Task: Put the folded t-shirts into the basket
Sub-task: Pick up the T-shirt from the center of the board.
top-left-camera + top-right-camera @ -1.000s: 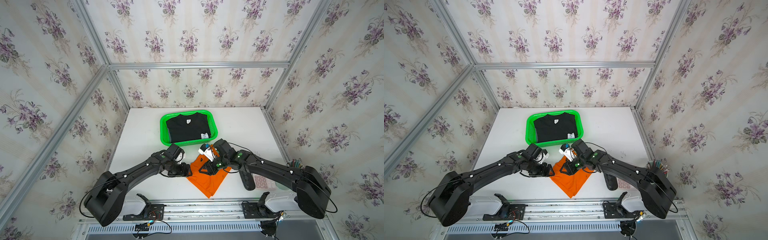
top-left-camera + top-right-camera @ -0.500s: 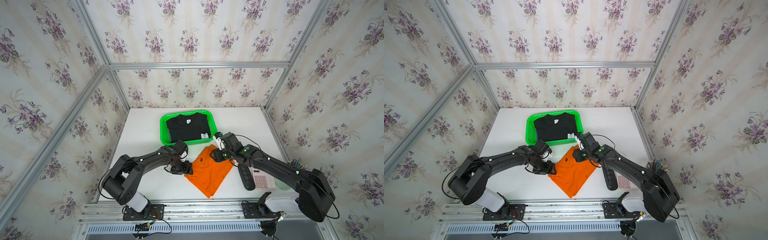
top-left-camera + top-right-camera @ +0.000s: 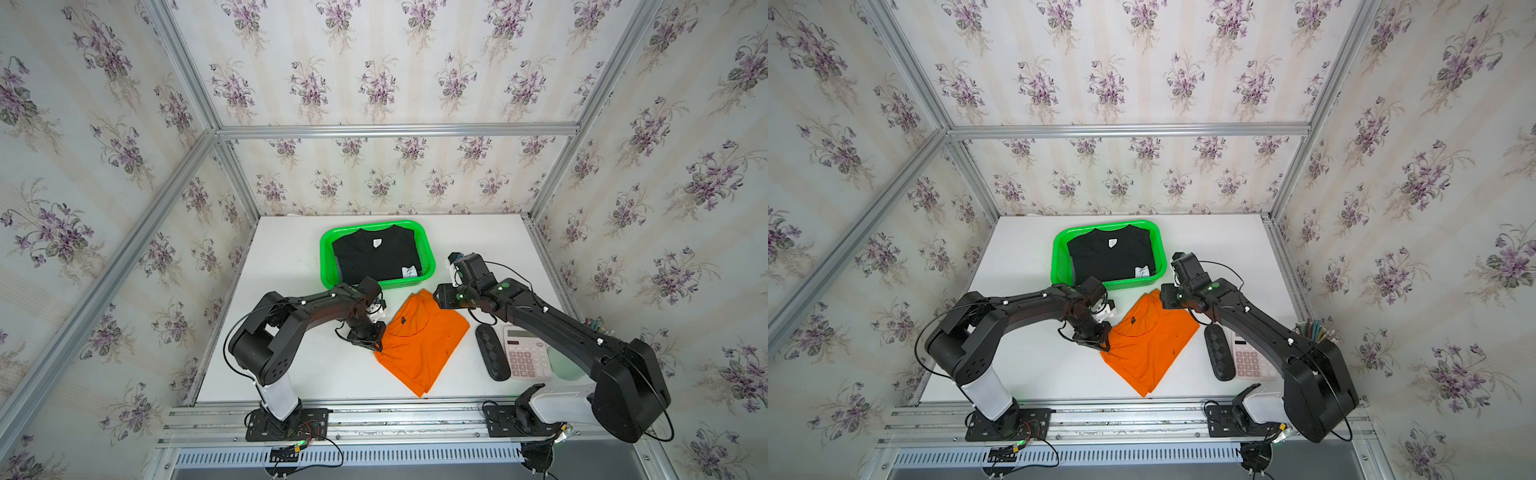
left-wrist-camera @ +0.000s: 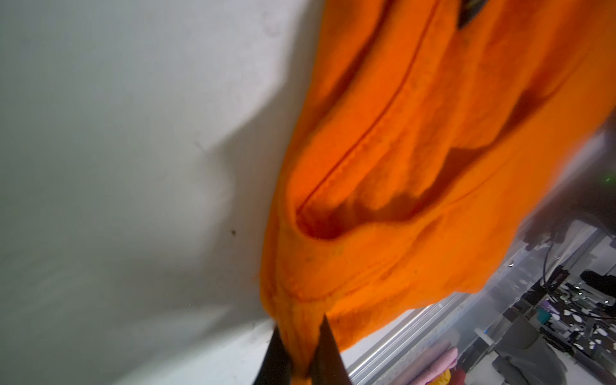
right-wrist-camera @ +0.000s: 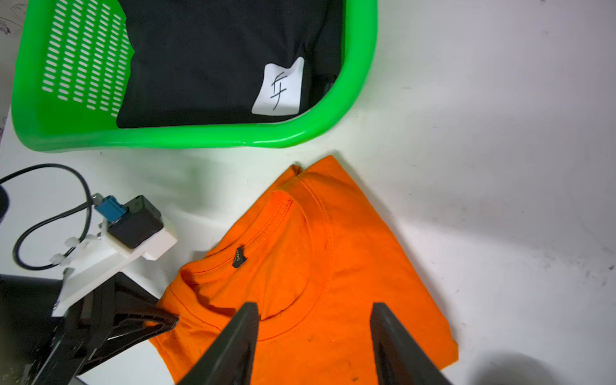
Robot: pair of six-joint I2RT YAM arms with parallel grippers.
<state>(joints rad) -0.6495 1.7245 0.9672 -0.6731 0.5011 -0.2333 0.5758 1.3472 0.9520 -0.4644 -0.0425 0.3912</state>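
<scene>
Orange t-shirt [image 3: 419, 345] pickup: left pincer [image 4: 300, 325] is clamping its edge, right pincer [image 5: 313, 306] is hovering open above. Next, I reckon: right grabbing too, both lifting into basket [image 3: 323, 257].

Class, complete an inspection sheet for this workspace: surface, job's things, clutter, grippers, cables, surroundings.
Surface: white table, lightly scuffed.
Job's things: black t-shirt in green basket; orange t-shirt on the table, outside it.
Clutter: black case and calculator near the right arm.
Grippers: left gripper shut on the orange t-shirt's edge; right gripper open above it, empty.
Cables: looped black cable at the left wrist; wires at the arm bases.
Surroundings: floral wallpaper, aluminium frame.
</scene>
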